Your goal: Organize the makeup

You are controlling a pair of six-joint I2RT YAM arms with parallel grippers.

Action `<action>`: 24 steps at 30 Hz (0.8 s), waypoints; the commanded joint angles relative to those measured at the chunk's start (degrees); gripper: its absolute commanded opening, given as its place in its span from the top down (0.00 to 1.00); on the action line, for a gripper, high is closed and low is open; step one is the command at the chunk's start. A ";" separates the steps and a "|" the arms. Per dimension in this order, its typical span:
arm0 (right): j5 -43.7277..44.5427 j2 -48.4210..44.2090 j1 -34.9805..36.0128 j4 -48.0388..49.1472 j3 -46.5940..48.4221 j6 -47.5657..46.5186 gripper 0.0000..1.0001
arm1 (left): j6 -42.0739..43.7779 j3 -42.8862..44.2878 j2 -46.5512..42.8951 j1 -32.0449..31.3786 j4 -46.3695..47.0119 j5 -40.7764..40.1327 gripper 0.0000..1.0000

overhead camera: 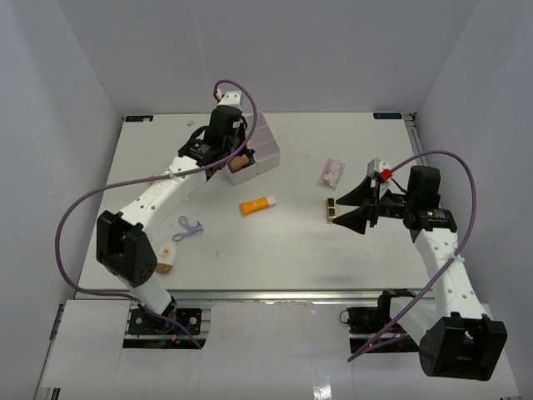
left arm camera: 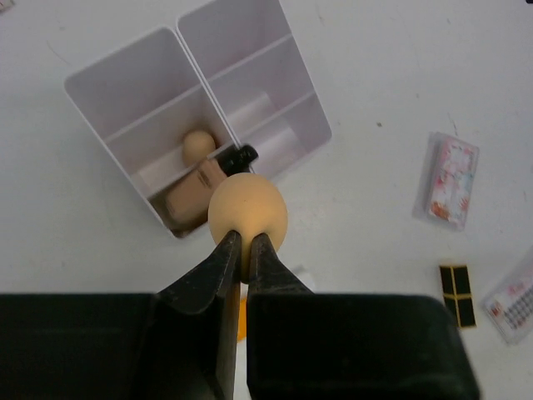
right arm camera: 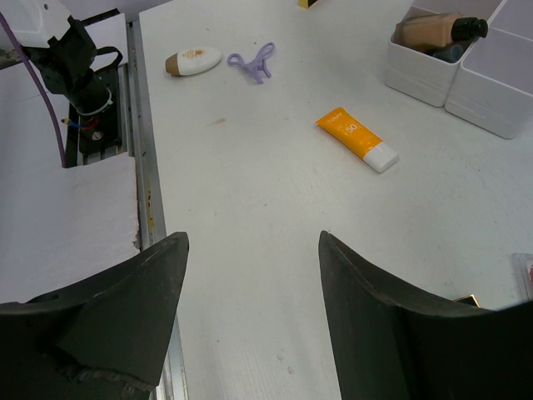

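Note:
My left gripper (left arm camera: 246,240) is shut on a beige egg-shaped sponge (left arm camera: 247,212) and holds it above the white box (left arm camera: 125,79). In the top view this gripper (overhead camera: 236,160) is at the box's back left. A smaller sponge (left arm camera: 198,143) lies in the middle compartment and a skin-tone bottle (left arm camera: 193,193) with a dark cap in the near one. My right gripper (right arm camera: 254,242) is open and empty above bare table, next to the black-gold lipstick (overhead camera: 331,206). The orange tube (overhead camera: 257,205) lies mid-table. The purple loop (overhead camera: 191,228) lies to its left.
A clear pinkish packet (overhead camera: 331,172) lies right of the box (overhead camera: 265,143), and a second packet (left arm camera: 516,296) shows in the left wrist view. A white oval bottle with a tan cap (right arm camera: 193,60) lies near the left arm's base. Purple cables arc over both arms.

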 commanded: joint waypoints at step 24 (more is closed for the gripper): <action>-0.65 1.73 -1.48 0.77 -0.76 -0.14 0.30 | 11.09 18.66 24.42 10.26 -2.30 2.07 0.95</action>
